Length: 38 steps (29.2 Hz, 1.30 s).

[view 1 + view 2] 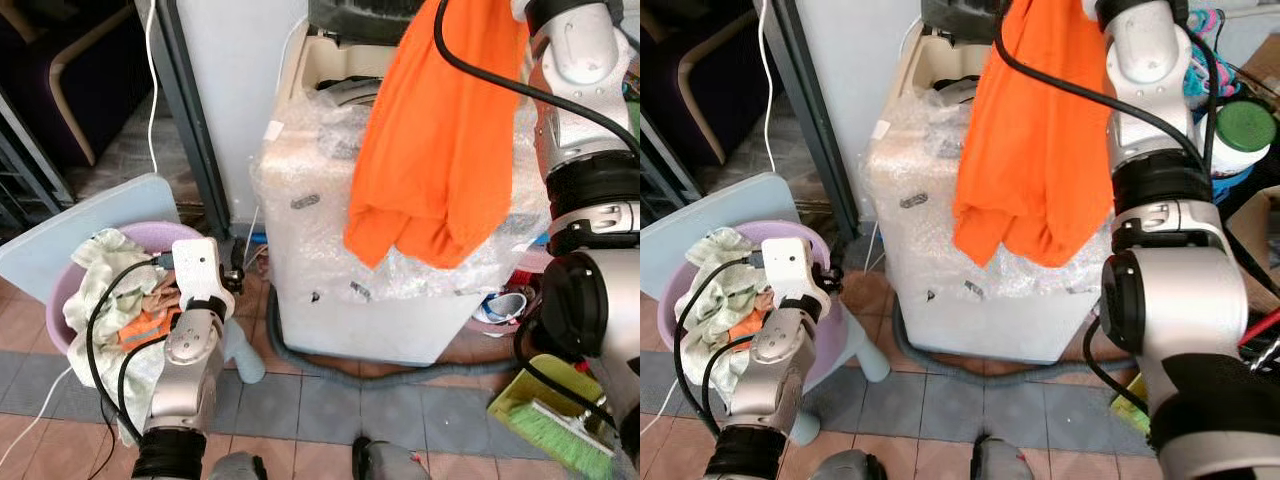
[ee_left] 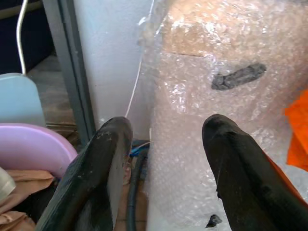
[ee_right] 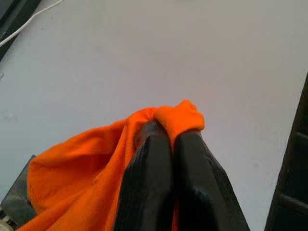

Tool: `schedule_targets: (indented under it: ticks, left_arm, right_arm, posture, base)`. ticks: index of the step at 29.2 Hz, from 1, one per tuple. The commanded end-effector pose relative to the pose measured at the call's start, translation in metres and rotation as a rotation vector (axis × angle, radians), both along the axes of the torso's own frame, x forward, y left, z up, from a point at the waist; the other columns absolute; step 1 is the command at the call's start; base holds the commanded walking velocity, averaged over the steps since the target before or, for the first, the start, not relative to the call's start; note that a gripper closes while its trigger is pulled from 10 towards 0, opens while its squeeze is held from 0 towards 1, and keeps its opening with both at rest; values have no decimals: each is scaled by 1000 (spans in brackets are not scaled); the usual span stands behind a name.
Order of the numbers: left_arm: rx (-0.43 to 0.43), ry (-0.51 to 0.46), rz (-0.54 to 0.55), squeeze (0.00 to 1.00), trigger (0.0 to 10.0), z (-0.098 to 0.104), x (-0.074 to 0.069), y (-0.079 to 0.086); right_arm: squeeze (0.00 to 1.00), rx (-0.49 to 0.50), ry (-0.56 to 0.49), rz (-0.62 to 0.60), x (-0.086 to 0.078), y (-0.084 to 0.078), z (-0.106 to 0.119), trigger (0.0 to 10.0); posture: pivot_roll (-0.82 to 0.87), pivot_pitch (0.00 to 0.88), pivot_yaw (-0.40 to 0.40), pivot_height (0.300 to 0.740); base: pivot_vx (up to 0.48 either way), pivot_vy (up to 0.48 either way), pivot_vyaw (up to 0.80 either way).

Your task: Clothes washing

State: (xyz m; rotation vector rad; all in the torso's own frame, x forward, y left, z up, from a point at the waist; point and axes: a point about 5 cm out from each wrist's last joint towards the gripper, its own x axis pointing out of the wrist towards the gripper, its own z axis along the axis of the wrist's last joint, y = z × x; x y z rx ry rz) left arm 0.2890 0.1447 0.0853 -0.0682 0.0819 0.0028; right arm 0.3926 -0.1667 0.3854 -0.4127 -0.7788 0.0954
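My right gripper (image 3: 172, 132) is shut on a fold of an orange garment (image 1: 440, 140), which it holds high so the cloth hangs over the top and front of the washing machine (image 1: 320, 270). The machine is white, wrapped in bubble wrap, and its tub opening (image 1: 345, 90) shows beside the cloth. My left gripper (image 2: 166, 127) is open with nothing between its fingers, low beside the machine's left corner. Just left of it stands a purple basket (image 1: 150, 237) holding pale green, beige and orange clothes (image 1: 100, 270).
A grey-blue board (image 1: 70, 230) leans behind the basket. A dark metal post (image 1: 195, 120) and a white cable (image 1: 152, 80) stand left of the machine. A grey hose (image 1: 300, 355) curls on the tiled floor at its base. A green brush (image 1: 550, 420) lies at the right.
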Motion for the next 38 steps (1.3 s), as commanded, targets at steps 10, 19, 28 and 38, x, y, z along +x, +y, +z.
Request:
schedule_targets:
  ticks: [10, 19, 28, 38]
  left_arm:
    - [-5, -14, -9, 0, 10000, 4, 3, -4]
    - [-31, 11, -7, 0, 10000, 0, 1, -9]
    - [-31, 8, -1, 0, 10000, 2, 2, -9]
    - [-34, 8, -9, 0, 10000, 2, 2, -11]
  right_arm:
    - [0, -61, 18, 35, 3, 6, -10, 10000]
    - [0, -128, 47, 104, 4, 15, -21, 10000]
    - [0, -166, 70, 180, 4, 23, -21, 10000]
    - [0, -170, 85, 223, 5, 29, -24, 10000]
  posture:
    - [-27, 63, 12, 740]
    - [-31, 66, 14, 740]
    - [-34, 79, 11, 740]
    - [-33, 74, 7, 740]
  base:
    - [311, 0, -250]
    - [321, 251, 228]
    - [0, 130, 644]
    - [0, 227, 588]
